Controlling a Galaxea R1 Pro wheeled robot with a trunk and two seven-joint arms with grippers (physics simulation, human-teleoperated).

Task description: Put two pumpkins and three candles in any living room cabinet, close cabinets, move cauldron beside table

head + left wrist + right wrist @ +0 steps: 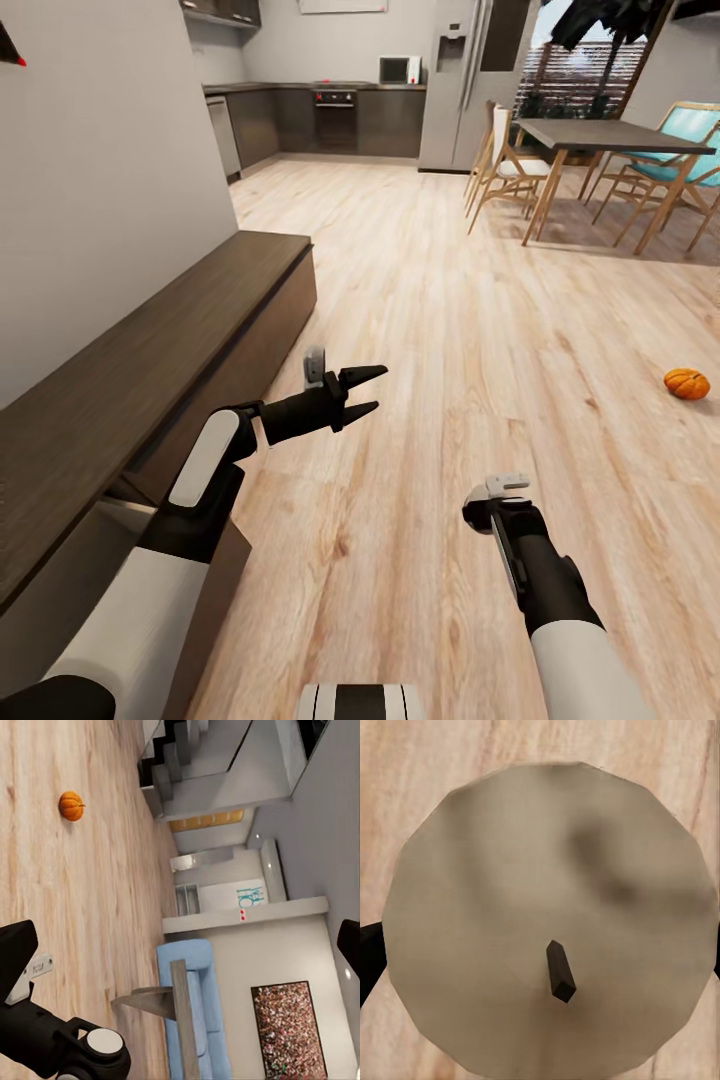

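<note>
The cabinet (150, 340) is seen in the head view as a long, low, dark-brown unit set against the grey wall. Its flat top is bare. At its near end a drawer (130, 515) is pulled well out, and a pale inner edge is shown; what lies inside cannot be told.

The left gripper (365, 392) is held just beyond the cabinet's front, over the wooden floor (450, 330), with its two dark fingers spread apart and nothing between them.

The right gripper (505, 488) is held further out from the cabinet, over the floor. In the right wrist view a pale, round candle (547, 919) with a dark wick (559, 971) is seen end-on, close to the camera, with dark finger edges at both its sides. The candle appears to be held, though contact is not plainly shown.

One orange pumpkin (687, 383) lies on the floor well away from the cabinet, across the room from it; it is also seen in the left wrist view (72, 805).

Beyond the cabinet's far end, a dining table (610, 135) with chairs (505, 165) stands, and a grey kitchen is seen behind it.
</note>
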